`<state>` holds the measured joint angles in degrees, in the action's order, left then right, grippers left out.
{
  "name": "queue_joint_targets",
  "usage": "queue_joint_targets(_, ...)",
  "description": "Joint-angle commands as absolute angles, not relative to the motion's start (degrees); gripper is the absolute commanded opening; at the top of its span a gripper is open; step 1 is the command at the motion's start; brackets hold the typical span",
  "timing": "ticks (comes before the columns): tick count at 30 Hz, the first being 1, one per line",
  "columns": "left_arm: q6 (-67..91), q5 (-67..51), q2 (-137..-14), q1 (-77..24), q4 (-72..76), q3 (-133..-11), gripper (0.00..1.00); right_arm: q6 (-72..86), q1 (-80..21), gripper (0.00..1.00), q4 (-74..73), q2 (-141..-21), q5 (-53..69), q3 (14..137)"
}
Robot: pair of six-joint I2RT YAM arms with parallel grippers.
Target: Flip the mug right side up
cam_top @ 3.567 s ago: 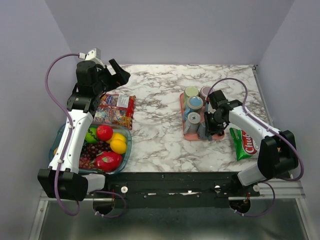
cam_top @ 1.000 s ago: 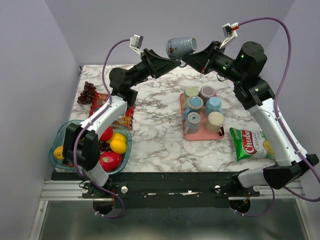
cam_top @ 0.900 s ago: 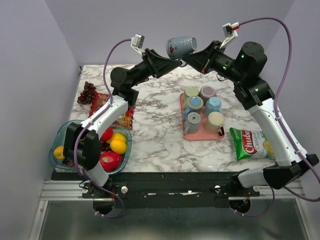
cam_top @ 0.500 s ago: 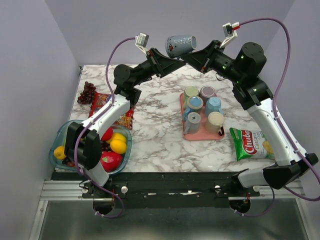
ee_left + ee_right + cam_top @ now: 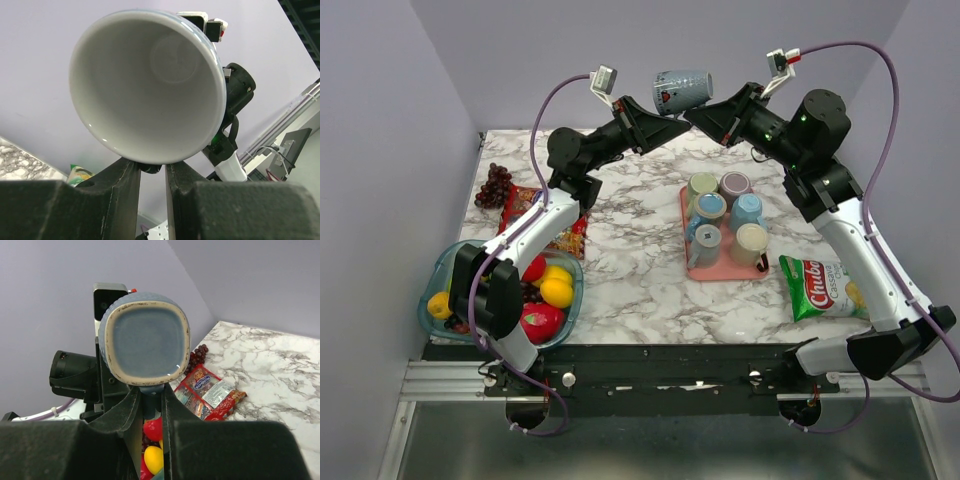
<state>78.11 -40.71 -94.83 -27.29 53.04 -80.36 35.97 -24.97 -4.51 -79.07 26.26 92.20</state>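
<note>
Clamped in the right claw (image 5: 150, 392), by the part under its base: a blue mug (image 5: 682, 90), white inside, tan-edged foot, small red mark on its side, lying sideways in the air above the far edge of the bench (image 5: 630, 250). Mouth facing the left claw (image 5: 152, 172), fingers nearly together just beneath the rim; impossible to tell whether gripping.

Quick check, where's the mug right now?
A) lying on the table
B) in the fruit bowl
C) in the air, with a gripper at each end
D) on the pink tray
C: the mug is raised and lying sideways, with the left gripper just beneath its rim, impossible to tell whether gripping, and the right gripper closed at its base end.
</note>
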Motion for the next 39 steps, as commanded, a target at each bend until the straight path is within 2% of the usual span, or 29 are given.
queue_joint_targets(1, 75.7, -37.9, -94.6, -27.7, 53.0, -81.8, 0.00, 35.7, -25.8, 0.01, -4.7, -78.3, 28.7, 90.9)
queue_joint_targets(4, 75.2, -37.7, -94.4, -27.6, 52.2, -81.4, 0.00, 35.3, -25.8, 0.02, -5.7, -78.2, 28.0, 91.1)
queue_joint_targets(7, 73.8, -37.5, -94.0, -27.6, 50.1, -81.3, 0.00, 35.1, -25.8, 0.24, -6.9, -78.3, 26.9, 91.1)
queue_joint_targets(8, 73.1, -37.5, -93.8, -27.7, 48.2, -81.3, 0.00, 35.1, -25.8, 0.42, -7.1, -78.2, 26.3, 91.0)
queue_joint_targets(10, 70.4, -37.3, -93.2, -27.6, 45.2, -81.3, 0.00, 35.0, -25.8, 0.51, -7.3, -77.8, 24.4, 90.4)
queue_joint_targets(11, 69.3, -36.5, -92.8, -27.6, 41.3, -81.4, 0.00, 34.6, -25.8, 0.60, -7.3, -77.4, 23.7, 90.0)
queue_joint_targets(13, 65.1, -34.9, -91.8, -27.3, 34.9, -81.8, 0.00, 34.4, -25.8, 0.61, -8.6, -77.4, 21.5, 90.0)
queue_joint_targets(18, 55.7, -29.5, -90.9, -26.7, 14.1, -85.2, 0.00, 33.1, -25.8, 0.72, -15.8, -78.6, 15.0, 91.8)
queue_joint_targets(22, 44.7, -23.5, -91.7, -26.1, -1.3, -90.1, 0.00, 33.9, -25.8, 0.80, -24.2, -78.8, 5.3, 91.8)
queue_joint_targets(26, 35.4, -15.6, -94.2, -26.0, -16.7, -96.9, 0.00, 34.7, -25.5, 0.88, -29.6, -78.9, 0.3, 90.7)
queue_joint_targets(31, 26.2, -5.1, -100.5, -25.9, -28.9, -103.9, 0.00, 34.4, -25.4, 0.93, -32.5, -78.2, -2.5, 88.6)
queue_joint_targets(32, 25.2, -2.6, -101.5, -25.8, -31.7, -106.0, 0.00, 34.3, -25.4, 1.00, -32.9, -78.0, -2.9, 87.9)
queue_joint_targets(39, 23.0, 3.2, -112.7, -23.4, -40.8, -113.9, 0.00, 31.7, -25.3, 1.00, -39.2, -79.8, -5.0, 88.6)
